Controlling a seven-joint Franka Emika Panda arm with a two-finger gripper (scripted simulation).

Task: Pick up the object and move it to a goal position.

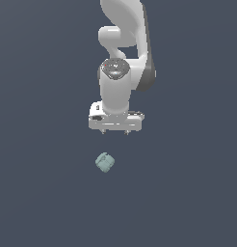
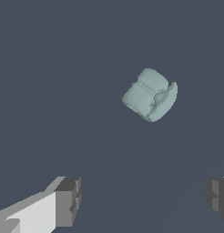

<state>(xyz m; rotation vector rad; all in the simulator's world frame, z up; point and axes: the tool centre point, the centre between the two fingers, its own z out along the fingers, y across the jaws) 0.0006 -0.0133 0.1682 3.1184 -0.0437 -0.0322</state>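
The object [image 1: 105,162] is a small pale teal-green bumpy lump lying on the dark grey floor. It also shows in the wrist view [image 2: 150,94]. My gripper [image 1: 114,131] hangs on the white arm above the floor, apart from the object, which lies nearer the camera and slightly toward the exterior view's left. In the wrist view my gripper [image 2: 143,200] is open and empty, with its grey fingertips [image 2: 68,201] far apart and nothing between them. The object is not between the fingers.
The white arm [image 1: 121,58] rises from the gripper toward the top of the exterior view. A plain dark grey floor [image 1: 43,193] surrounds everything. No goal marker shows.
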